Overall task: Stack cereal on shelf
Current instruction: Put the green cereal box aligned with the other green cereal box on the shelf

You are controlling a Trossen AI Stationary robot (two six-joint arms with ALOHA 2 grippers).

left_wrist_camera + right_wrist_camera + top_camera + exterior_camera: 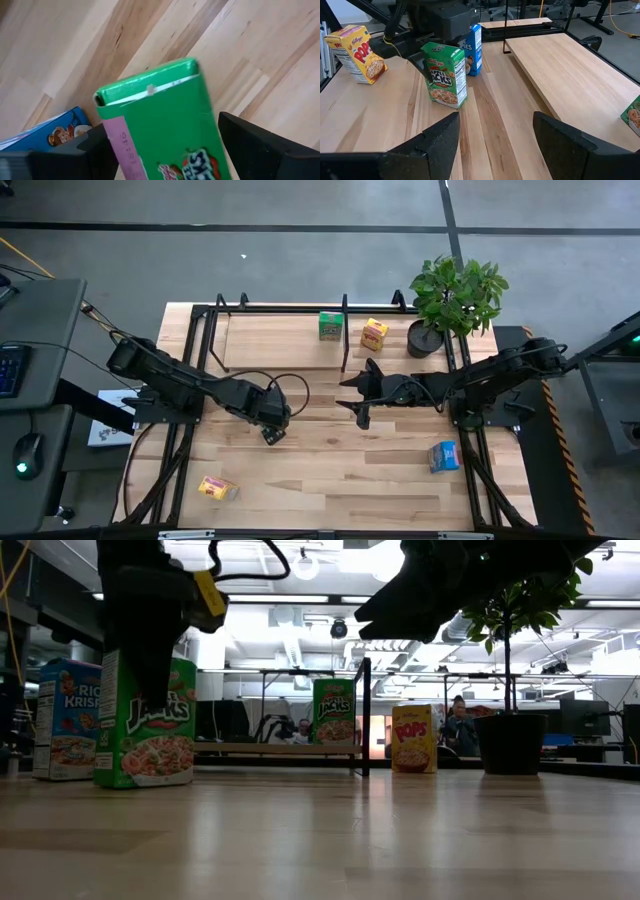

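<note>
My left gripper (272, 427) hangs over the table's middle, open, its fingers down on either side of the top of an upright green cereal box (150, 100) (445, 75) that stands on the tabletop. A blue box (474, 47) stands right beside it. From above, the gripper hides both. My right gripper (353, 400) hovers open above the table in front of the shelf (280, 340), holding nothing. A second green box (330, 326) stands on the shelf board by the black divider, and a yellow box stands on the tabletop to the right of the divider. My left gripper's fingers come from above and stand at the green box's two narrow sides near its top. One finger (90, 150) lies close against the box's side. I cannot tell whether it touches. The other finger (260, 145) stands apart from it.
Another yellow box (217, 488) lies near the table's near left corner. Another blue box (443, 456) sits on the table's right part. A potted plant (455, 295) stands near the table's back right corner. Bare wood lies between the two arms and the near edge.
</note>
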